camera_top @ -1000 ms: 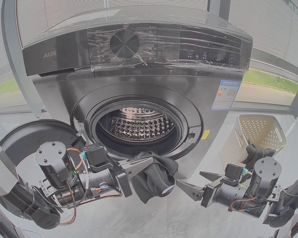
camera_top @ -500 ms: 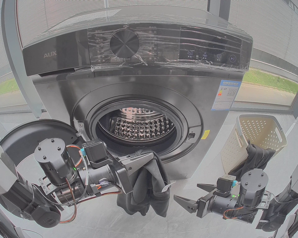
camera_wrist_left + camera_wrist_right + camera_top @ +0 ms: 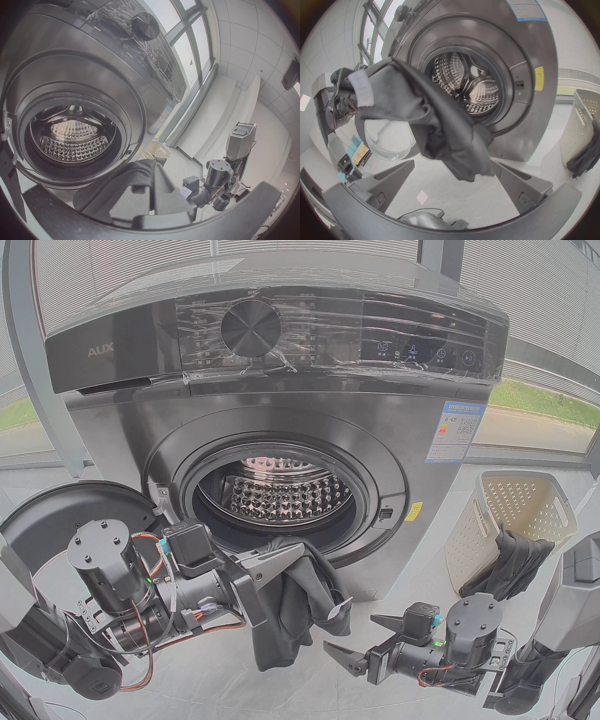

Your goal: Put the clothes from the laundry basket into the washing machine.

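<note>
My left gripper (image 3: 284, 555) is shut on a dark garment (image 3: 300, 605) that hangs from its fingers just below the washing machine's open drum (image 3: 275, 496). The same garment (image 3: 431, 118) shows in the right wrist view, draped in front of the drum (image 3: 462, 84). My right gripper (image 3: 365, 640) stands open and empty low to the right of the hanging cloth, apart from it. A beige laundry basket (image 3: 519, 509) sits on the floor right of the machine, with another dark garment (image 3: 509, 562) hanging over its front rim.
The machine's round door (image 3: 69, 515) is swung open at the left, behind my left arm. Grey tiled floor (image 3: 294, 684) lies in front of the machine. Windows and a wall stand behind.
My right gripper has drawn back, down and leftward. The cloth unfolded and now hangs lower from the left gripper, which rose slightly toward the drum.
</note>
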You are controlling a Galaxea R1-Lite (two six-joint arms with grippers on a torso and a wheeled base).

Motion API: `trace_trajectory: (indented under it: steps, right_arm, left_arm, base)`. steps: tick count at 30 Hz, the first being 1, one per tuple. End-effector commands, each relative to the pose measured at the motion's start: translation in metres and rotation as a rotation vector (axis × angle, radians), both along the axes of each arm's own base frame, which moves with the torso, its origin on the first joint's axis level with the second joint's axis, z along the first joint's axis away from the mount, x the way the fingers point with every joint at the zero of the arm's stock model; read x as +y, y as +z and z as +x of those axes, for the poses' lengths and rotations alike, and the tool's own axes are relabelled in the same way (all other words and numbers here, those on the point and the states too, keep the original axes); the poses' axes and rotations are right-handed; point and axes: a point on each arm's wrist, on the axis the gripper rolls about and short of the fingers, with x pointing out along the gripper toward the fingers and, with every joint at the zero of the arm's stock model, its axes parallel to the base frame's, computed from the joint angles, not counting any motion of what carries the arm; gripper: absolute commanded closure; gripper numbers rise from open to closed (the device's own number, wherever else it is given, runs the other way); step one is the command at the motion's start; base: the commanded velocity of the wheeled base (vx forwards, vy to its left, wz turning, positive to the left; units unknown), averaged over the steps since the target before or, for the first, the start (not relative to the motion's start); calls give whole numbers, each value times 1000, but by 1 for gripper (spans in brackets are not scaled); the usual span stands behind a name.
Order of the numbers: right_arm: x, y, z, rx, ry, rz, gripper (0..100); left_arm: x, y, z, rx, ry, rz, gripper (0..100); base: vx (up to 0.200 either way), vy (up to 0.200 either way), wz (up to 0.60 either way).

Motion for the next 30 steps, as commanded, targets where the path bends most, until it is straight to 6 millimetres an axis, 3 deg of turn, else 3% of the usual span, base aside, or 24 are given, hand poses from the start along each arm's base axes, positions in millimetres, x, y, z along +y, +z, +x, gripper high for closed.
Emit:
trace_trajectory:
  steps: [1,12,24,30]
  right_arm:
    - [6,-7,-4,19,46,-10,0]
    - [22,-9,-8,7,127,41,0]
    - [51,-25,12,-17,130,88,0]
    - [65,-23,20,-34,124,137,0]
  left_arm:
    - [-2,-1,2,1,5,1,100]
    - [-9,-2,12,1,28,-1,100]
    - [-10,-3,14,-1,35,-3,100]
    - [-9,-3,13,1,35,-1,100]
  base:
    - [0,0,0]
    - [0,0,0]
    - [0,0,0]
    - [0,0,0]
